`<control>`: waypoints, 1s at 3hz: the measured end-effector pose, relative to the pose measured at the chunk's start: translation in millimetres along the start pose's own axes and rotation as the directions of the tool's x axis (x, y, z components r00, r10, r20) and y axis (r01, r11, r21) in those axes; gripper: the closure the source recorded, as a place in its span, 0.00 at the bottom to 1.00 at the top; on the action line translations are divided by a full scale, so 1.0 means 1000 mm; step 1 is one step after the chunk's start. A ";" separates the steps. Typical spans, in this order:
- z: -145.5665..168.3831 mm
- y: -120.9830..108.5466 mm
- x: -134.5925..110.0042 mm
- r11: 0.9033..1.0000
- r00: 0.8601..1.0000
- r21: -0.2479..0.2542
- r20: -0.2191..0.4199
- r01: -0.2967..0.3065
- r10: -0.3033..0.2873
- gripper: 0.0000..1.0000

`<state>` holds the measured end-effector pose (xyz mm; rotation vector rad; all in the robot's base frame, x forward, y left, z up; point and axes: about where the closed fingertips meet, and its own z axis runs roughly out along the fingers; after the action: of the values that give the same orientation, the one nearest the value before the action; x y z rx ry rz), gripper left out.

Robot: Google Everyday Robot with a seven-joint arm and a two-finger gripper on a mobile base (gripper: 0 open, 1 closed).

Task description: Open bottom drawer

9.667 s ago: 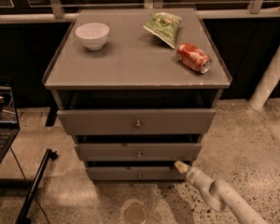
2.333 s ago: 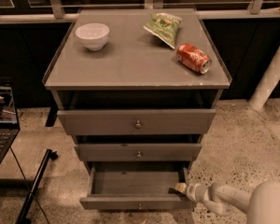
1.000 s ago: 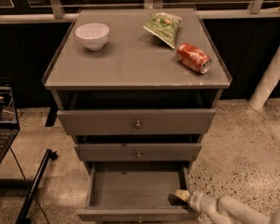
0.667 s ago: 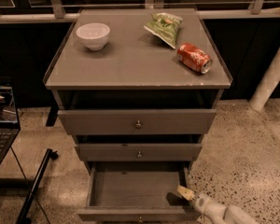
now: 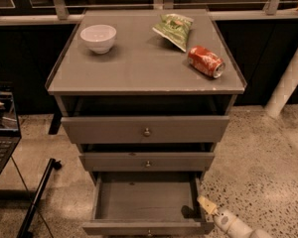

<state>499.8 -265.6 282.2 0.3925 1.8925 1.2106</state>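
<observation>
The bottom drawer point(image 5: 146, 200) of the grey cabinet stands pulled far out, and its inside shows bare. Its front panel point(image 5: 144, 228) lies at the bottom edge of the view, with the knob just cut off there. My gripper point(image 5: 204, 204) is at the lower right, just outside the drawer's right front corner, with its pale tip close to the drawer's side wall. The white arm runs off the bottom right corner.
The top drawer point(image 5: 145, 129) and the middle drawer point(image 5: 147, 161) stand slightly out above. A white bowl point(image 5: 98, 37), a green chip bag point(image 5: 174, 29) and a red can point(image 5: 205, 61) lie on the cabinet top. A laptop point(image 5: 1, 133) and a black pole point(image 5: 37, 197) are at the left, a white post point(image 5: 288, 81) at the right.
The bottom drawer, slightly open at first, has been pulled out. In the last second my gripper has drawn back right and down, away from the drawer's corner.
</observation>
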 end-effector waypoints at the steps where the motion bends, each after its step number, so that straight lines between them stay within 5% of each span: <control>1: 0.001 0.000 0.000 1.000 1.000 -0.001 -0.002 0.000 0.000 0.58; 3: 0.001 0.000 0.000 1.000 1.000 -0.001 -0.002 0.000 0.000 0.12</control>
<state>500.3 -264.4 282.2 0.3908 1.8933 1.2125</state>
